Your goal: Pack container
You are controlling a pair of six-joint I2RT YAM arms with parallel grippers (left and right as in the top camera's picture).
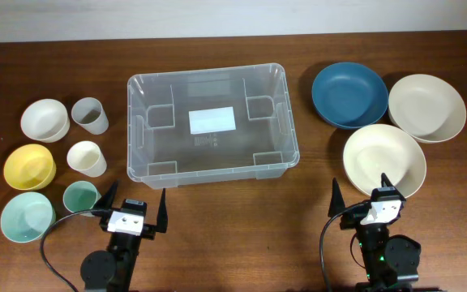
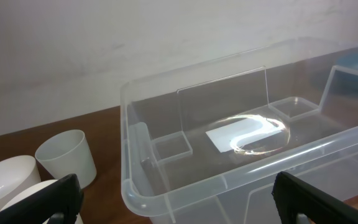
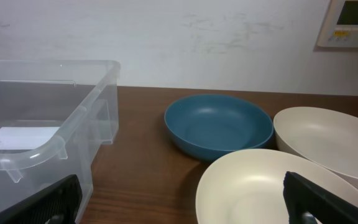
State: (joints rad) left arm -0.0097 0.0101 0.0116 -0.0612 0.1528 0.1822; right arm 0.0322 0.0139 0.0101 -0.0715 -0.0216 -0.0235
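The container point(image 1: 209, 168) sits mid-tabletop point(image 1: 242, 219), holding only its white label point(image 1: 212, 121). To its left stand a white bowl point(image 1: 43, 119), grey cup point(image 1: 90, 115), yellow bowl point(image 1: 29, 166), cream cup point(image 1: 86, 158), green cup point(image 1: 79, 195) and green bowl point(image 1: 27, 217). To its right are a blue bowl point(image 1: 349, 94) and two cream bowls point(image 1: 426, 107). The nearer one lies just ahead of the right gripper point(image 1: 360, 180). That gripper and the left gripper point(image 1: 139, 189) are both spread and empty.

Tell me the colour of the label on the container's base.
White. The label lies mid-base in the clear container, plainest in the overhead view.
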